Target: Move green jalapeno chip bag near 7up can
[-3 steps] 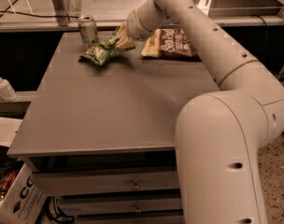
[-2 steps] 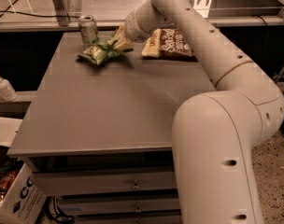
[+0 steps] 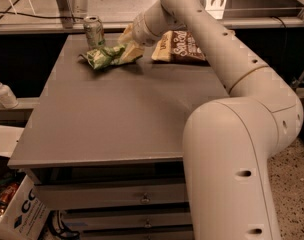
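Note:
The green jalapeno chip bag lies crumpled on the grey table at its far left, just in front of and to the right of the 7up can, which stands upright near the table's back edge. My gripper reaches in from the right at the end of the white arm. Its cream fingers are at the bag's right end, touching it. The bag's right end is partly hidden by the fingers.
A brown-and-cream chip bag lies behind the arm at the back right. A white pump bottle stands on a low shelf left of the table. A cardboard box sits on the floor at the lower left. Drawers are below the tabletop.
The bag and the gripper have barely moved; both stay beside the can. The arm has shifted only slightly.

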`<state>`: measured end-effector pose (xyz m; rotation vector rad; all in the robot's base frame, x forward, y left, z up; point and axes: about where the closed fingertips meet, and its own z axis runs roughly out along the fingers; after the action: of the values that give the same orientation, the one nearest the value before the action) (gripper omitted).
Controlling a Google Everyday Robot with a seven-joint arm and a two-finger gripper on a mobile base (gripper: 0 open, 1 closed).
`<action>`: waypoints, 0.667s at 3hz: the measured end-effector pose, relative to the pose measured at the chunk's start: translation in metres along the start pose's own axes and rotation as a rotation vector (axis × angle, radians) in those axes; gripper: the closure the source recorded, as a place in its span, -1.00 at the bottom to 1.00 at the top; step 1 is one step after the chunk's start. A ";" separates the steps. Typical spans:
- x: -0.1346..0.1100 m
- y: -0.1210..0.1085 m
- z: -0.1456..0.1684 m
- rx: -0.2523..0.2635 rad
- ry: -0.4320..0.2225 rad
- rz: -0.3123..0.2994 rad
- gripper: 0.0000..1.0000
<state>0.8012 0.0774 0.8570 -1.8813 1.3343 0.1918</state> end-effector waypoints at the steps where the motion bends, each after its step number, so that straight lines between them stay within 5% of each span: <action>1: -0.002 0.001 -0.002 0.003 -0.004 0.005 -1.00; 2: -0.012 0.002 -0.010 0.011 -0.020 0.002 -1.00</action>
<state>0.7909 0.0790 0.8693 -1.8645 1.3215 0.2032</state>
